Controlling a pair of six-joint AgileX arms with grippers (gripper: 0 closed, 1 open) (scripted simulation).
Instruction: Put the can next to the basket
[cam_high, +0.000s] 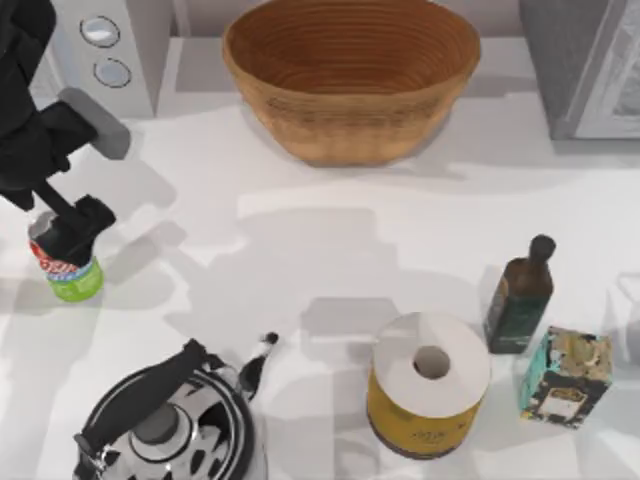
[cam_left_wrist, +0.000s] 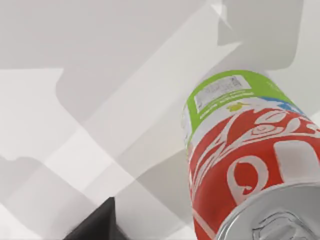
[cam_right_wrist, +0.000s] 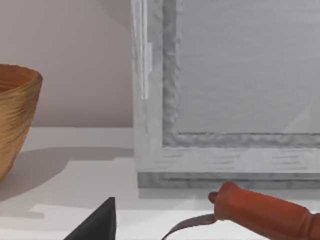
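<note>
Left gripper (cam_high: 72, 232) sits atop the red-and-lime drink can (cam_high: 70, 270) at far left; grip unclear, woven tan wicker basket (cam_high: 350, 75) well apart.

Open table (cam_high: 330, 250) lies between the can (cam_high: 70, 270) and basket (cam_high: 350, 75).

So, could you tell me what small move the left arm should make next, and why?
Probably close and lift: the left gripper sits over the can, which stands upright at the table's left edge, far from the basket.
</note>
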